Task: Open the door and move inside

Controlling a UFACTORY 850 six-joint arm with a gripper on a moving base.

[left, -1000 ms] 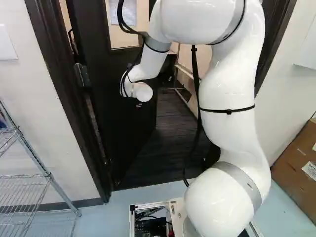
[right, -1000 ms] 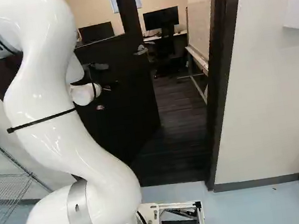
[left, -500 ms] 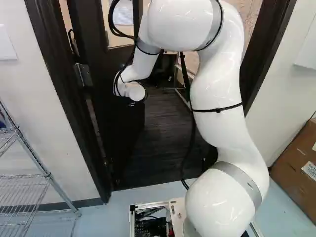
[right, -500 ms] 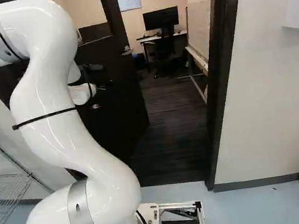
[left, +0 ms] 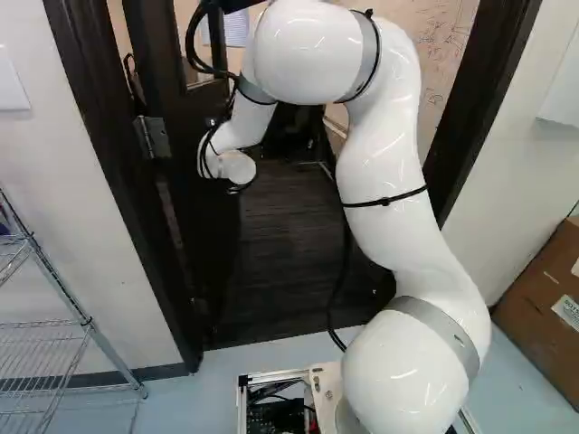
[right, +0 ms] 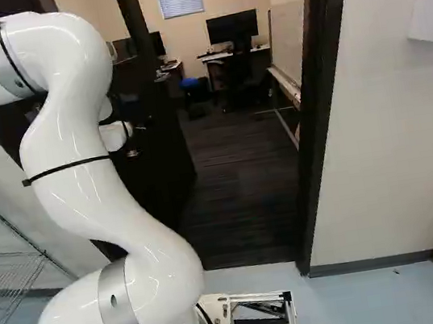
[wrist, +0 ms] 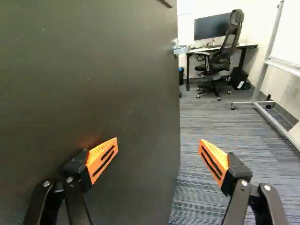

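Observation:
The black gripper (left: 239, 186) is mostly hidden beyond the white wrist in the left base view, close to the dark door (left: 204, 212). The door stands ajar, swung inward on its left-hand hinges. In the wrist view the gripper (wrist: 159, 144) is open, its orange-padded fingers wide apart with nothing gripped. One finger lies before the door's face (wrist: 93, 70); whether it touches I cannot tell. The other is past the free edge, over the room's carpet. The doorway floor (right: 241, 191) shows right of the door in the right base view.
The door frame's right post (right: 319, 114) borders the opening. Beyond are a desk with a monitor (right: 233, 27), an office chair (wrist: 220, 56) and a wheeled whiteboard stand (wrist: 262, 105). A wire shelf (left: 68, 321) stands left and a cardboard box (left: 547, 303) right.
The door has swung farther inward, widening the opening. My arm has moved with it, its upper part shifting left and lower in the left base view. The base has not moved.

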